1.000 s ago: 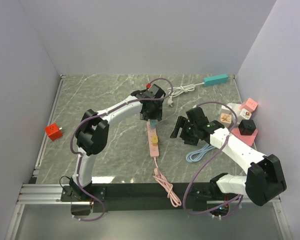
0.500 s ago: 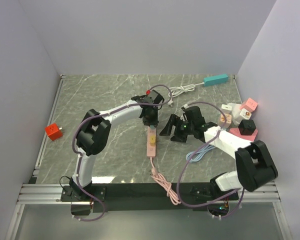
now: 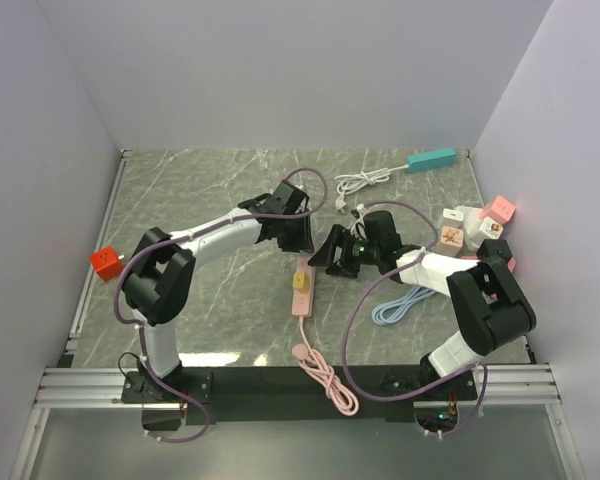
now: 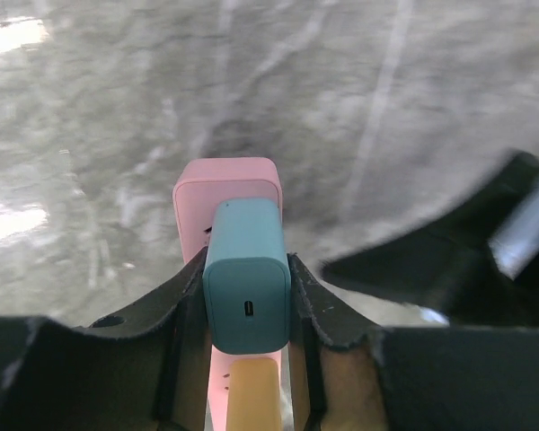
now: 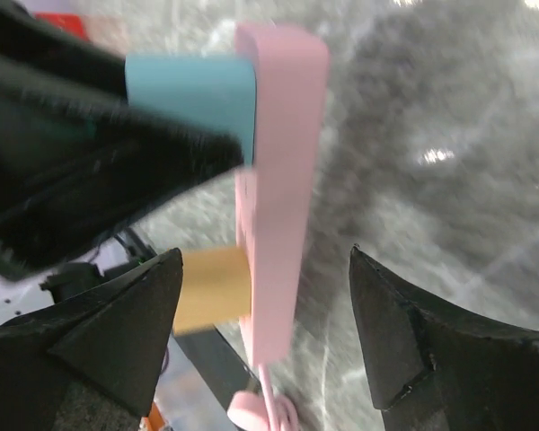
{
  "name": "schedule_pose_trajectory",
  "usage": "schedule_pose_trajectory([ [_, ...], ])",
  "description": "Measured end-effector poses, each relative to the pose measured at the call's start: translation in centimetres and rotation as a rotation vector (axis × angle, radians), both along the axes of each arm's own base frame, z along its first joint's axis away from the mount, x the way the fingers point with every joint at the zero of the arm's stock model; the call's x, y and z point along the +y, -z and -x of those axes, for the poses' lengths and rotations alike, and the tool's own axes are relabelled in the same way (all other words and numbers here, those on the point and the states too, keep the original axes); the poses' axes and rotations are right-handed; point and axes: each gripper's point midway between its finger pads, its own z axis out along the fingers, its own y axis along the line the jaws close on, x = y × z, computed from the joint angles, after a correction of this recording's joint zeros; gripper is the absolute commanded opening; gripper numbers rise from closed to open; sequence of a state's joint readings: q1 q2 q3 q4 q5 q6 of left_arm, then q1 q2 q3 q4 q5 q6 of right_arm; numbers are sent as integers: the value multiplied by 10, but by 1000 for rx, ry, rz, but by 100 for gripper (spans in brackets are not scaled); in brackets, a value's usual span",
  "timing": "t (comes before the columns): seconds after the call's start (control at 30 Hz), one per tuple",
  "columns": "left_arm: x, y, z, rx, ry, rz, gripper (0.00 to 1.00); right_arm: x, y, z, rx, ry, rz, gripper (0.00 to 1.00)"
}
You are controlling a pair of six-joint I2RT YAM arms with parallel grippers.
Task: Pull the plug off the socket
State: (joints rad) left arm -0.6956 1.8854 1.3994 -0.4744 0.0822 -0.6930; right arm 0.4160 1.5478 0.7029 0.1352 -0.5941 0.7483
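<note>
**Left claw now clamped on the teal plug; right claw moved in at the strip.**

Against a second ago, the left gripper [image 4: 247, 289] has gone from part-open to pinching the smooth, round-cornered teal plug [image 4: 247, 301]. The plug is seated in the far end of the pink power strip [image 3: 301, 292], mid-table. The right gripper [image 5: 265, 296] has travelled left. Its matte black, rough-edged jaws stand spread, straddling the glossy slab-shaped strip beside the yellow plug [image 5: 211, 289]. The table [image 3: 200, 190] is grey and marble-patterned.

From above, my left claw [image 3: 300, 243] is covering the teal plug [image 4: 246, 287]. In my left wrist view, the yellow plug [image 4: 254, 395] is running off the bottom edge, and the pink strip [image 4: 227, 182] is hiding mostly behind both.
</note>
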Motion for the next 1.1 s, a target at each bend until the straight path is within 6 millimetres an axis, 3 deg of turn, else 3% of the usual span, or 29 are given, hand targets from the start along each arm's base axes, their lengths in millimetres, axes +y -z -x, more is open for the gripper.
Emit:
schedule_pose_trajectory([
  [0.13,-9,-17,3,-5,20,92,0,5,-3,-9,-30,12,-27,79],
  [0.27,-11,-28,2,-8,20,148,1,9,7,-12,-14,21,-24,74],
  [0.37,-8,-32,2,-10,12,173,0,16,14,-10,2,16,-25,62],
  [0.47,-2,-28,3,-1,-5,174,1,29,11,-9,-11,-6,-41,39],
  [0.5,0,-25,3,4,-10,171,0,34,10,-9,-14,-12,-48,23],
  [0.6,8,-22,3,15,-23,169,1,40,13,-8,7,-5,-61,0],
  [0.8,25,-29,6,-18,-26,181,0,48,7,-6,14,-31,-87,0],
  [1.0,58,-54,-2,-86,-37,207,0,68,-10,-19,-26,-98,-101,0],
  [1.1,90,-72,-9,-141,-65,171,0,49,18,-26,41,-25,0,0],
])
